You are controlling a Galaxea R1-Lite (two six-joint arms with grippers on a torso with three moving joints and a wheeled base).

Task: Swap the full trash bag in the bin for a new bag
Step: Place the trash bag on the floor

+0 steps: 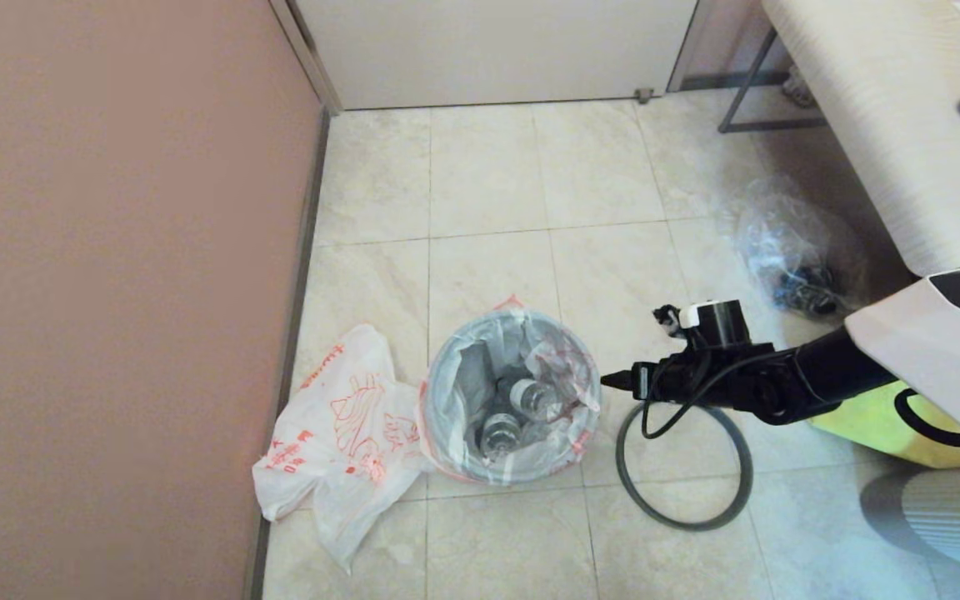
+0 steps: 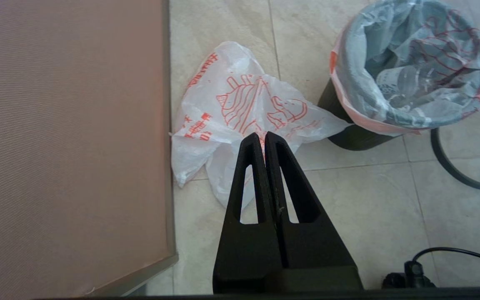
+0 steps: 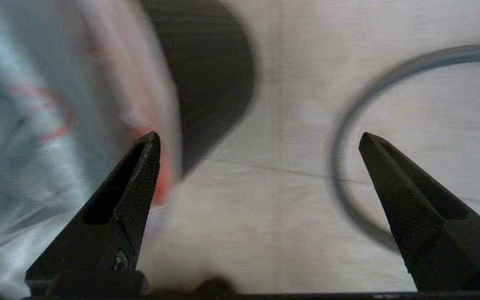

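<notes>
Black right tool (image 3: 258, 139) gapes wide (holding nothing) beside the bin (image 3: 215, 83).

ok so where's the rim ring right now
In the head view the rim ring lies flat on the floor tiles just right of the bin, under the right arm's open gripper.

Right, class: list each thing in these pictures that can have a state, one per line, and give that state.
full trash bag: in the bin, mouth open, bottles inside.
bin: upright on the floor, lined.
rim ring: off the bin, flat on the floor beside it.
new bag: limp, crumpled on the floor by the wall.
right gripper: open, empty, beside the bin.
left gripper: shut, empty, parked above the new bag.
</notes>
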